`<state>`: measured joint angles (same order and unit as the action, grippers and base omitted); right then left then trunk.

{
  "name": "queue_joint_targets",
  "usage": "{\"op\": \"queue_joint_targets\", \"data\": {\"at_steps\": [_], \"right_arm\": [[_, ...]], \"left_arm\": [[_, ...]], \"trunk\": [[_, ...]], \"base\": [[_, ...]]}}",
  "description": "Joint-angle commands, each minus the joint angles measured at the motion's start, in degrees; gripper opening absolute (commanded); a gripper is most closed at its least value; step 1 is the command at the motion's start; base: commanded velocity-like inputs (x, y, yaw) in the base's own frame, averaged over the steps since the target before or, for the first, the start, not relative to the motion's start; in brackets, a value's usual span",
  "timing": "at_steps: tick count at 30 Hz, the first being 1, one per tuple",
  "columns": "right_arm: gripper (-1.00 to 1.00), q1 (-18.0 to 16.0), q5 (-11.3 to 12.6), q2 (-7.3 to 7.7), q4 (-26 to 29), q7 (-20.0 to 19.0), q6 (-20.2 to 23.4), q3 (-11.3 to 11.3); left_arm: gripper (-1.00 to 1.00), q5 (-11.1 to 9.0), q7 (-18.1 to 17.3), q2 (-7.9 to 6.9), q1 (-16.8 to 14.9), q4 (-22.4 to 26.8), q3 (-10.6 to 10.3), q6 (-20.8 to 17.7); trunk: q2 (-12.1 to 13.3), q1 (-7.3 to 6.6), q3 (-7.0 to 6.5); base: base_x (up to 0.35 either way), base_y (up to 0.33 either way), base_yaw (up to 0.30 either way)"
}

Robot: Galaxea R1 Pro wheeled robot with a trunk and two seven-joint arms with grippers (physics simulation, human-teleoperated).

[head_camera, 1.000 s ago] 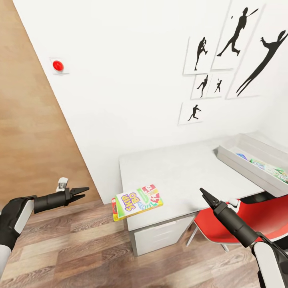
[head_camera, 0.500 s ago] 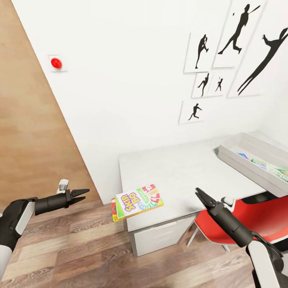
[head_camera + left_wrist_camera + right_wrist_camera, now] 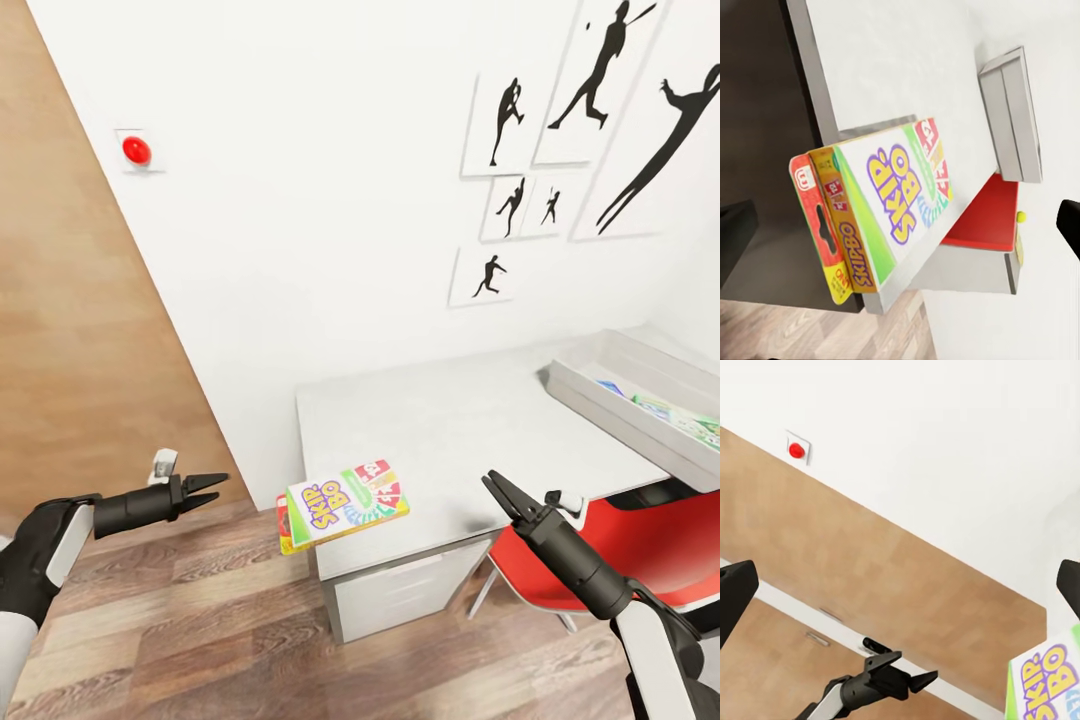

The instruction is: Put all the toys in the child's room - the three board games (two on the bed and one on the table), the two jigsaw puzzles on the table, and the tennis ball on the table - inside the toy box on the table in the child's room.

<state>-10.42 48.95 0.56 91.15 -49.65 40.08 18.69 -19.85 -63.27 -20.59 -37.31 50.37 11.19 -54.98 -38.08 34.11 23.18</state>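
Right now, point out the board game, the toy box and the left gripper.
board game [image 3: 345, 505], head view, middle of its printed cover
toy box [image 3: 600, 408], head view, its near wall
left gripper [image 3: 215, 487], head view, between its fingertips

White forearms, black wrists, slim black pointed two-finger left end effector [image 3: 207, 487] and right end effector [image 3: 498, 491]

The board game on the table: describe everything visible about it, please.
The board game is a flat rectangular cardboard-looking box with a white, green and red cover printed "SKIP-BO" in purple and yellow, and a yellow-and-red spine. It lies flat, cover up, closed, at the front corner of the grey table, turned at an angle, with one end jutting past the table edge over the wood floor. Only the table touches it; both grippers are away from it.
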Motion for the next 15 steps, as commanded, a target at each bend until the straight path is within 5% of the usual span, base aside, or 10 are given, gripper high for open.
{"op": "queue_joint_targets", "data": {"at_steps": [1, 10, 15], "right_arm": [[1.00, -0.04, 0.25, -0.01, 0.00, -0.04, 0.36, 0.00], [1.00, -0.04, 0.17, -0.03, 0.00, -0.10, 0.19, -0.24], [1.00, -0.04, 0.02, -0.04, 0.00, -0.28, 0.18, -0.25]], "left_arm": [[1.00, -0.04, -0.12, 0.09, -0.04, 0.00, 0.02, -0.30], [1.00, -0.05, 1.73, 0.60, -0.10, -1.48, -0.11, -0.18], [1.00, -0.09, 4.12, 2.14, -0.12, -1.83, -0.17, -0.14]], "trunk": [[-0.48, 0.24, 0.25], [-4.09, 2.21, 1.87], [-6.09, 3.31, 2.77]], "base": [[0.000, 0.000, 0.000], [0.000, 0.000, 0.000], [0.000, 0.000, 0.000]]}}
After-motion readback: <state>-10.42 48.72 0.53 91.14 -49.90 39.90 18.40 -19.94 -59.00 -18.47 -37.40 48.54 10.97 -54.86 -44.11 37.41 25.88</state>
